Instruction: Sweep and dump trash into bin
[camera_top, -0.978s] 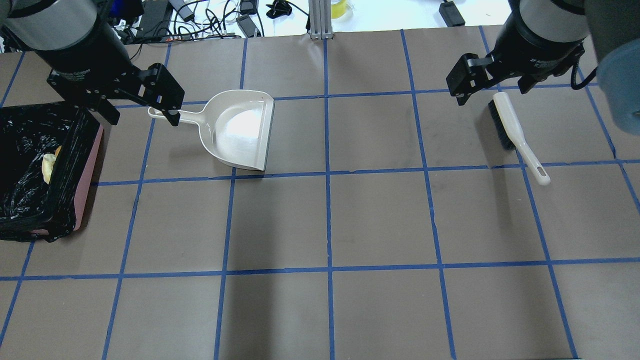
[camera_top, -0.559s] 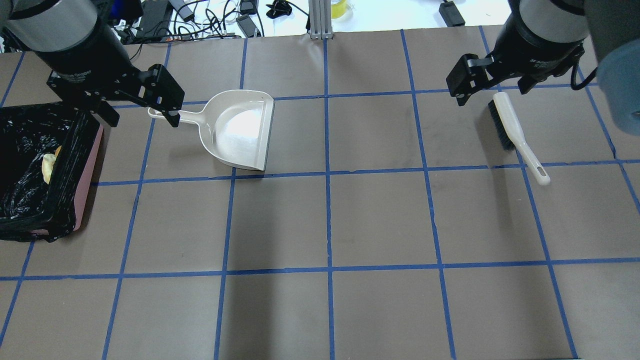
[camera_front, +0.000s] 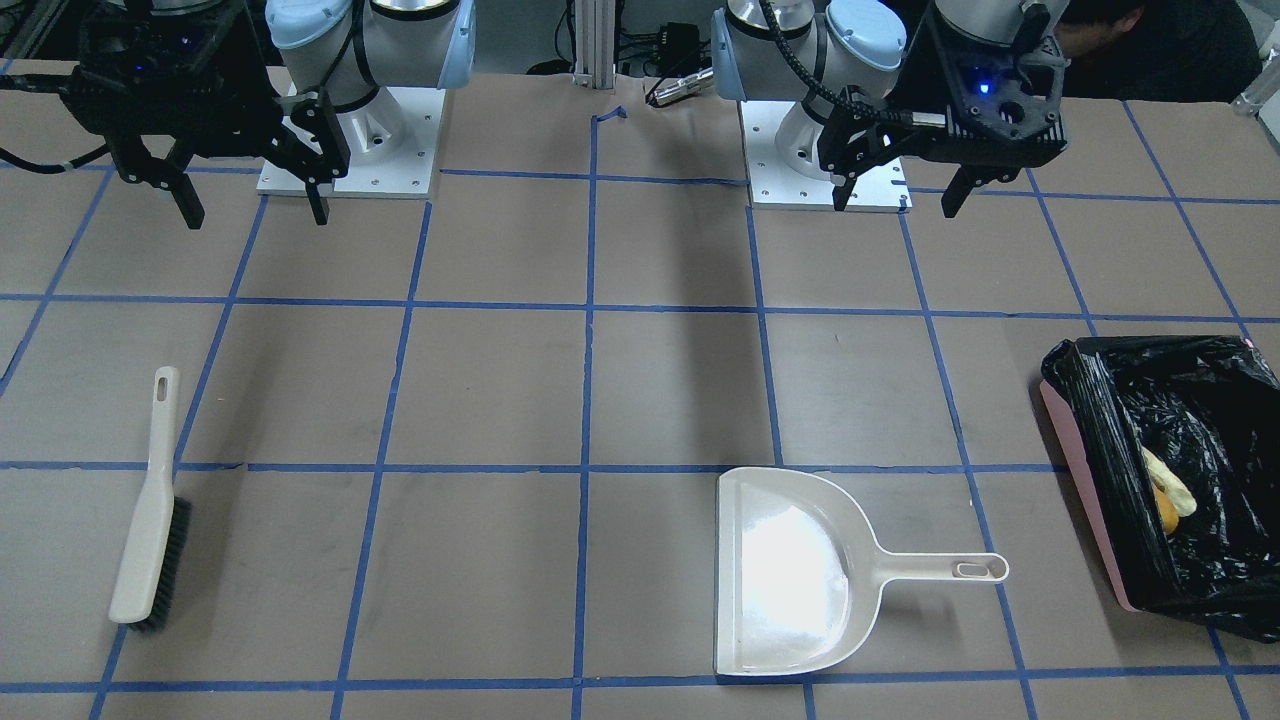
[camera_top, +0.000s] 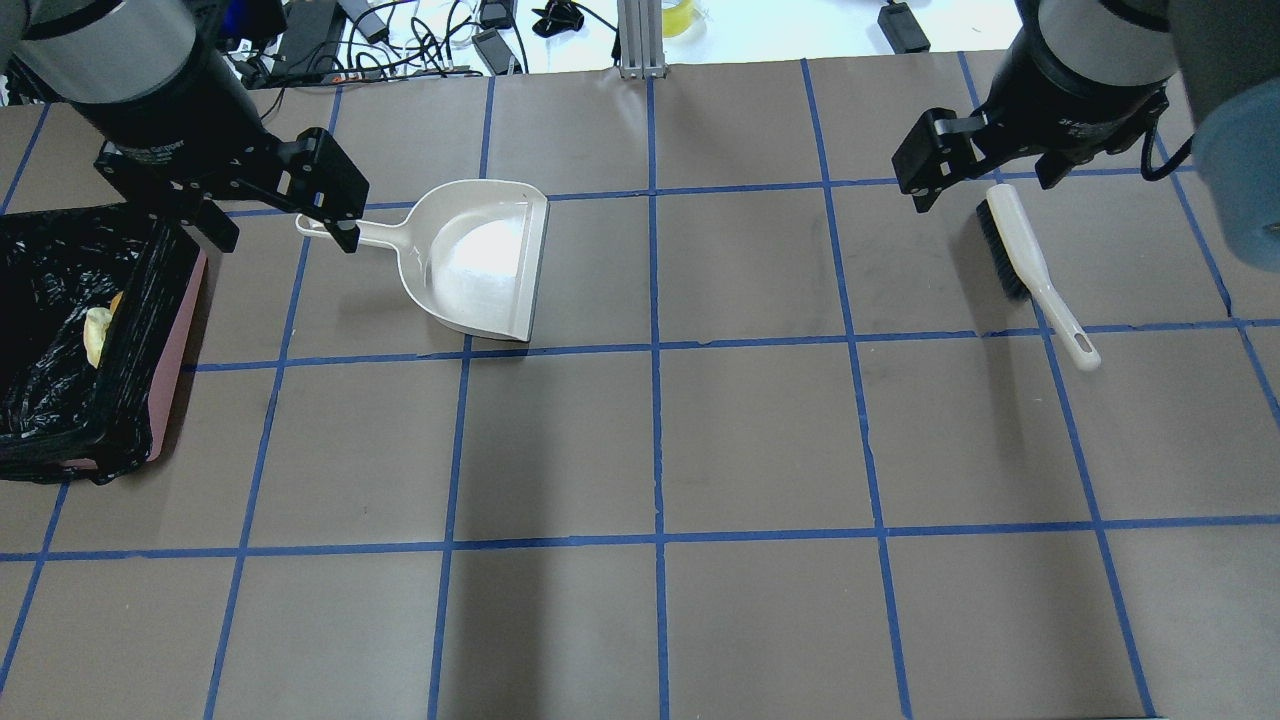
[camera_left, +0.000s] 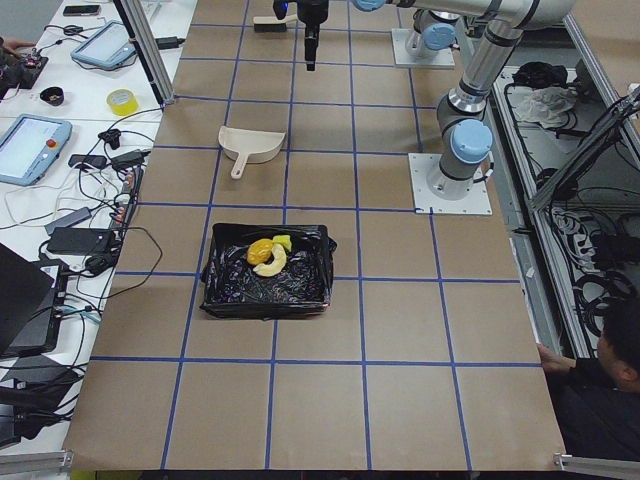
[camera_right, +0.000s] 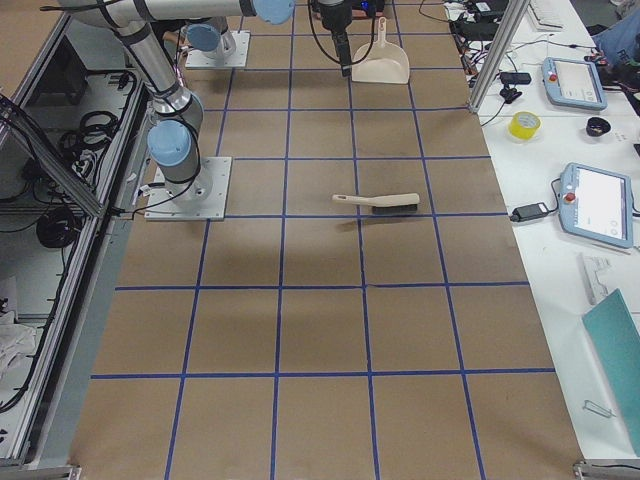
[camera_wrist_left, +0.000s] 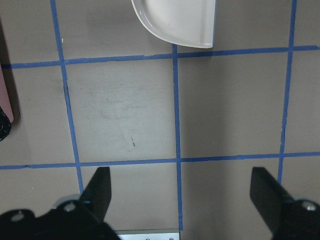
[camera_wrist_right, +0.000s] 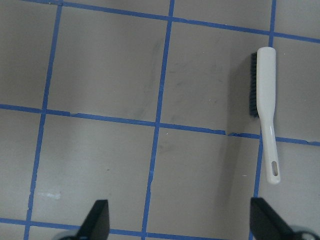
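I am holding my left gripper (camera_front: 895, 198) high, pointing down, its jaws standing wide apart and gripping nothing; I am holding my right gripper (camera_front: 255, 208) the same way, jaws spread wide and empty; my left arm (camera_top: 130, 70) and my right arm (camera_top: 1090, 50) are reaching forward, well apart from each other.

Robotics lab — wide table (camera_top: 760, 440) covered in brown paper, gridded with blue tape (camera_top: 656, 450), white robot mounting plates (camera_front: 400, 170) bolted onto it. Alongside, a white bench (camera_right: 560, 145) cluttered with teach pendants (camera_right: 597, 205), tangled cables (camera_top: 420, 45) and a yellow tape roll (camera_right: 524, 124) — aluminium framing post (camera_top: 640, 40) at the table's edge.
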